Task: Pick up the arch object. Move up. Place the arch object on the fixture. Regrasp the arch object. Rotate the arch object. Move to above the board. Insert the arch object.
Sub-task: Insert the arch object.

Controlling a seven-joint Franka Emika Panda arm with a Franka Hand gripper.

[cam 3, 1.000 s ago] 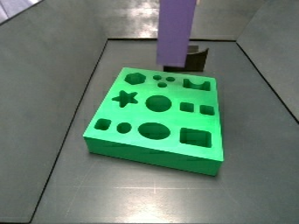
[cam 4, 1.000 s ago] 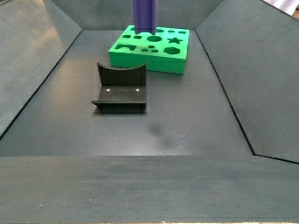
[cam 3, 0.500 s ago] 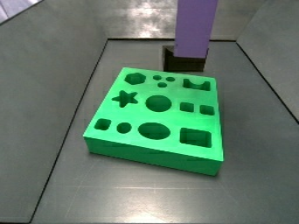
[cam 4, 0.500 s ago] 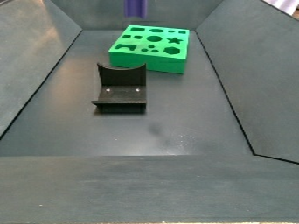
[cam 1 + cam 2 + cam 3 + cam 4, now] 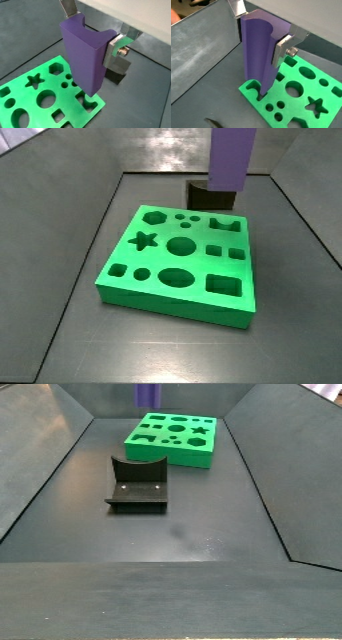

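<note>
The gripper (image 5: 90,27) is seen in both wrist views, clenched on the upper part of the arch object (image 5: 85,57), a purple elongated block held upright with its scooped end uppermost. One silver finger (image 5: 67,7) lies against one side of the block and the other finger (image 5: 113,47) against the opposite side. In a wrist view (image 5: 260,57) the lower end of the block hangs above the corner of the board (image 5: 301,100), over a cut-out at its edge; whether it touches the board cannot be told.

In a side view the purple block (image 5: 233,158) is shown raised above the far right part of the green board (image 5: 178,293), clear of its top surface, and reaching out of the picture at the top. The dark fixture (image 5: 207,196) stands on the floor just behind the board's far edge. In a side view the fixture (image 5: 138,484) is nearer than the board (image 5: 174,439), and only the lower tip of the block (image 5: 147,394) is visible at the far end.
</note>
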